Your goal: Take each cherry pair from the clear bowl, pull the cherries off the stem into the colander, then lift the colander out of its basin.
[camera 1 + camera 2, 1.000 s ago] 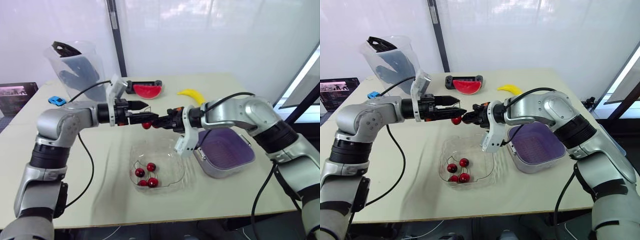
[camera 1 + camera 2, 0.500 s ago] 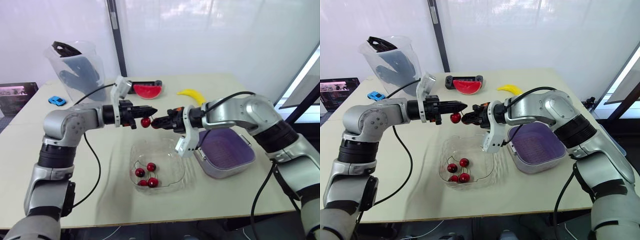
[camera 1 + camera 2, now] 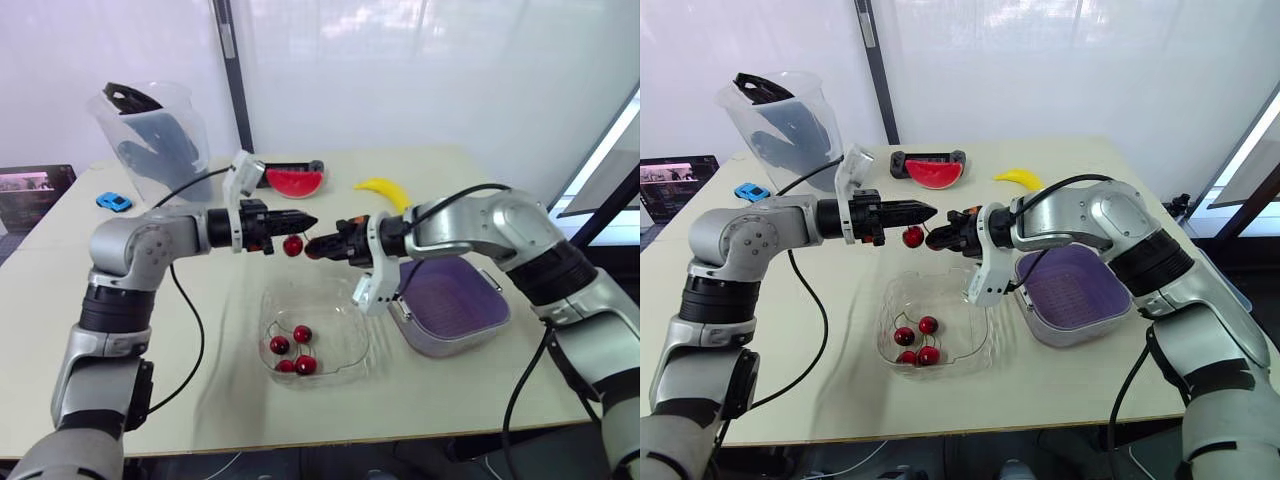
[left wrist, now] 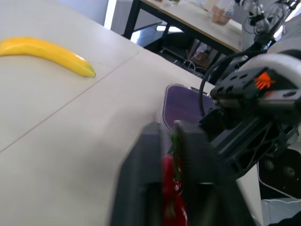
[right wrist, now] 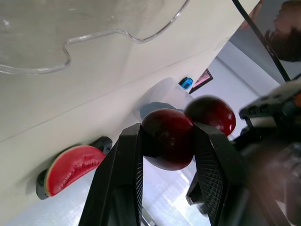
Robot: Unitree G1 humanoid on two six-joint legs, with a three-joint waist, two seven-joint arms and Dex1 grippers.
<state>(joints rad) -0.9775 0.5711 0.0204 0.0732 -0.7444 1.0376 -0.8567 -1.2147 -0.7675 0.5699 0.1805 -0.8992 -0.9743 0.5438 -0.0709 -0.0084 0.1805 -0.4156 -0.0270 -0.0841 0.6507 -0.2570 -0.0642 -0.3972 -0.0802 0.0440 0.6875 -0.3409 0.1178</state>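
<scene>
grip: left end effector [image 3: 302, 222] pinches the stem [image 4: 174, 143] | right end effector [image 3: 314, 244] clamps one cherry [image 5: 168, 139] | I see the cherry pair [image 3: 292, 245] strung left-right between them, above the clear bowl [image 3: 345, 330] | colander [image 3: 450, 300] lies rightward, lower, nearer my right arm

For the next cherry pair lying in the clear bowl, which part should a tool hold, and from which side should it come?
Probably from straight above: the walls of the clear bowl rise around the cherries on its bottom, blocking any sideways approach. Pinch one round cherry; their stems are thin and hard to see. Left tool and right tool are shut on the held pair.
</scene>
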